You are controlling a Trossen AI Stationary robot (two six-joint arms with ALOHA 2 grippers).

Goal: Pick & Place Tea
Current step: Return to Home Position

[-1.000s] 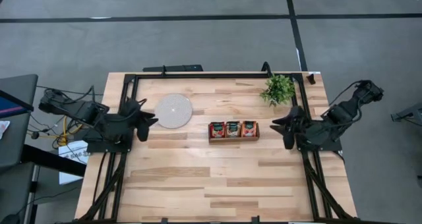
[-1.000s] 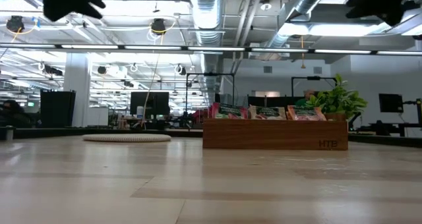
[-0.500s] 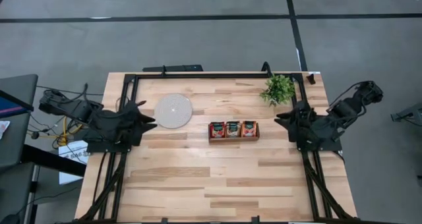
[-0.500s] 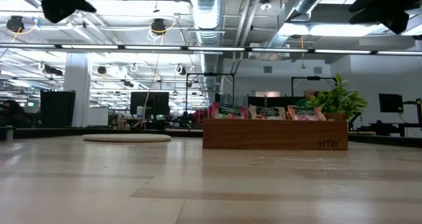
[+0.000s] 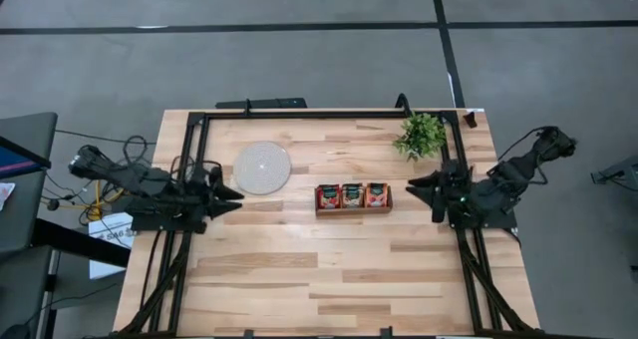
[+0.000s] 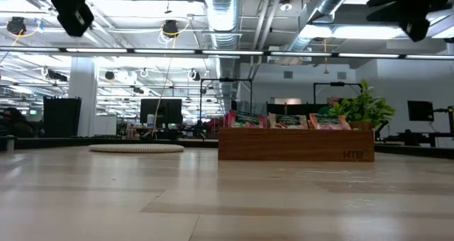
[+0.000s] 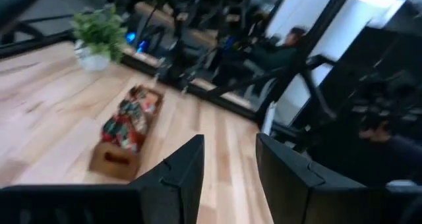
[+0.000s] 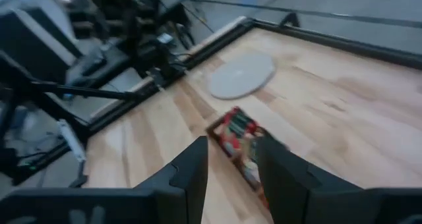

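Observation:
Red-orange and pale green tea sachets (image 5: 352,193) stand on edge in the three compartments of a brown wooden tray (image 5: 354,211) at the table's middle; their tops show above the tray wall in the low view (image 6: 287,120) and in both wrist views (image 7: 128,118) (image 8: 241,135). My left gripper (image 5: 237,195) hovers left of the tray, near the round grey-white disc (image 5: 262,167), with a gap between its fingers (image 7: 229,158). My right gripper (image 5: 409,183) hovers right of the tray, also open (image 8: 231,161). Both are well above the table (image 6: 76,21) (image 6: 415,28).
A small potted plant (image 5: 421,135) stands at the far right, behind the tray. The disc lies flat on the wood at the far left. A black frame (image 5: 299,114) runs along the table's far and side edges. Bare wood (image 5: 319,269) fills the near half. A seated person shows beyond the table (image 7: 283,49).
Both grippers have turned about their wrists. The left gripper has also shifted slightly toward the near edge and the tray. The tray, sachets and disc have not moved.

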